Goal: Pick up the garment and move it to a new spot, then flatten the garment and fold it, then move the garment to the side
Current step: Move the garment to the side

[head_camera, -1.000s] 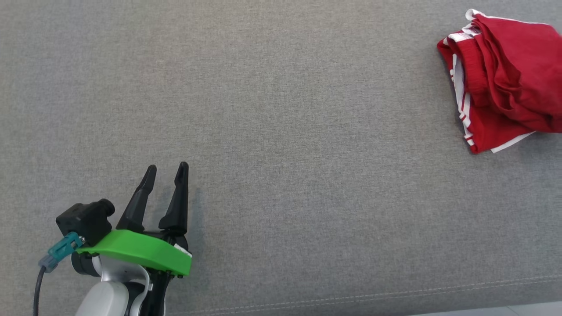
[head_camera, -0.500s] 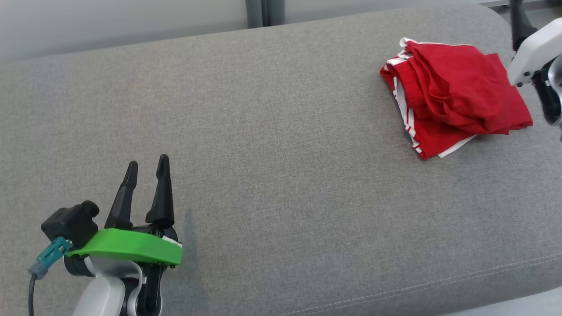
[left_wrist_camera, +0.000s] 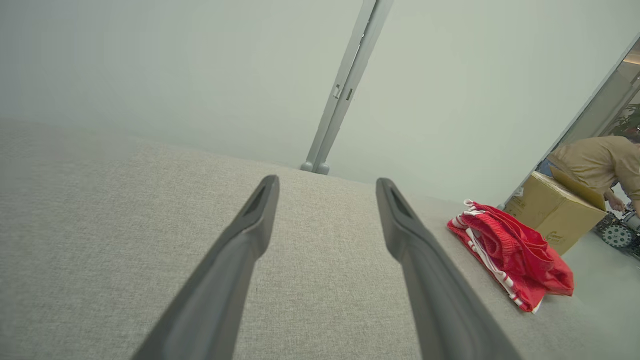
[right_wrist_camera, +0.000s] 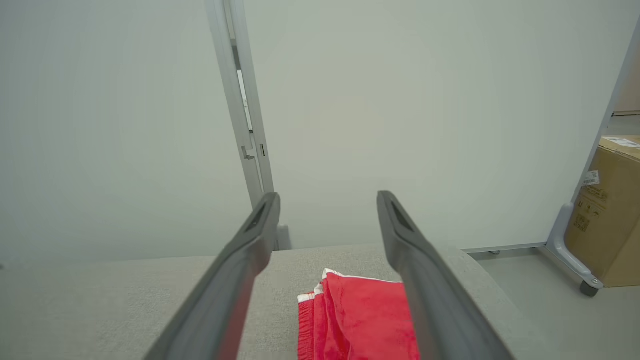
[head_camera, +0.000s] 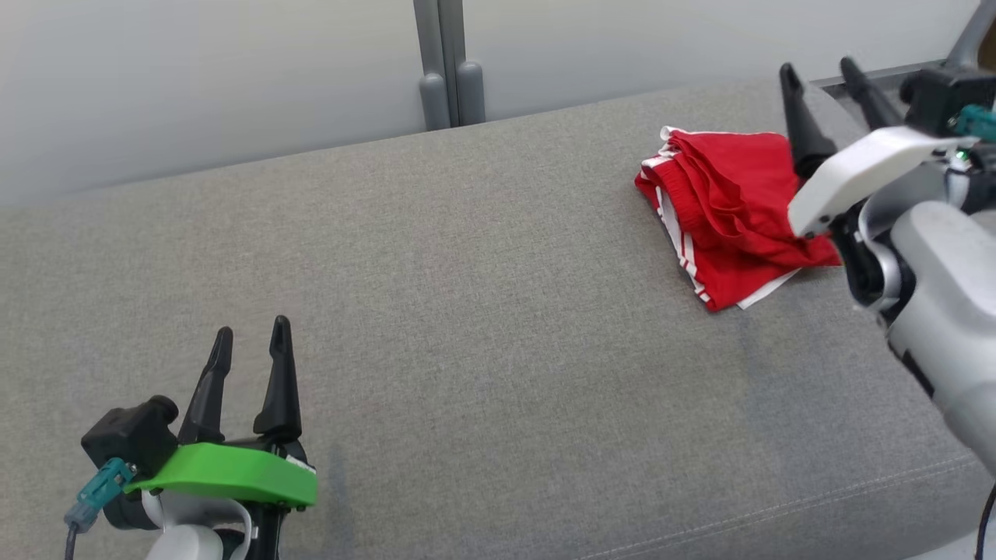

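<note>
i see the folded red garment (head_camera: 724, 218) near the right end of the grey cushion (head_camera: 498, 311), just below my wide-open, empty right gripper (head_camera: 817, 68), while my equally open, empty left gripper (head_camera: 253, 327) sits well apart at the cushion's left front.

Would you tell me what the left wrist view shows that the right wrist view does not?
Of the two, the left wrist view has a person in a tan top bent over the cardboard box, a small wheel beside it, and the open left gripper. The right wrist view has the partition's caster and the open right gripper. Both share the red garment lying on the grey cushion, the grey post, the pale wall and the box.
</note>
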You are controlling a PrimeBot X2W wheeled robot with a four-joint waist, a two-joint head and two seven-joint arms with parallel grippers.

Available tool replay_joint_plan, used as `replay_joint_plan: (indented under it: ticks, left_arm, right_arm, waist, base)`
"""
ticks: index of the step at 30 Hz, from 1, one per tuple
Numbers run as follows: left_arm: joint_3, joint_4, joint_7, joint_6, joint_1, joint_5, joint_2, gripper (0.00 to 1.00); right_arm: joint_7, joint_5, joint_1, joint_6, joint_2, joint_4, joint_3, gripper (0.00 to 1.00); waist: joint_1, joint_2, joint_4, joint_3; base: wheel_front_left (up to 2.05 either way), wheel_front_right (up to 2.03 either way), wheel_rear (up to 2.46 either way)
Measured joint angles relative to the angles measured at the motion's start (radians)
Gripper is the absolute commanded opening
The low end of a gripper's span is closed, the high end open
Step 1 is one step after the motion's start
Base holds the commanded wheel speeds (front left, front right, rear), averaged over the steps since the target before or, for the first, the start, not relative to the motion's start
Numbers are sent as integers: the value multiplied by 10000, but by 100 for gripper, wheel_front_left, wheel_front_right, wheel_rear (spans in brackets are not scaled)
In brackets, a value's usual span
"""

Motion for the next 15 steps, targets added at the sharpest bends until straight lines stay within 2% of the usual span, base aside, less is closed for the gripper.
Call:
replay_joint_plan:
  ticks: [7,15]
  left_arm:
    - [79,48,-19,13,333,543,86,100]
    - [286,50,-104,40,812,838,52,100]
  right_arm:
    - [0,-901,1687,-17,408,-970,-535,100]
    - [0,-1985,3298,-15,1026,-1262,-1921,100]
  waist:
    - [0,0,197,-298]
    - [0,0,270,-469]
  base:
    - [0,0,0]
    - [0,0,0]
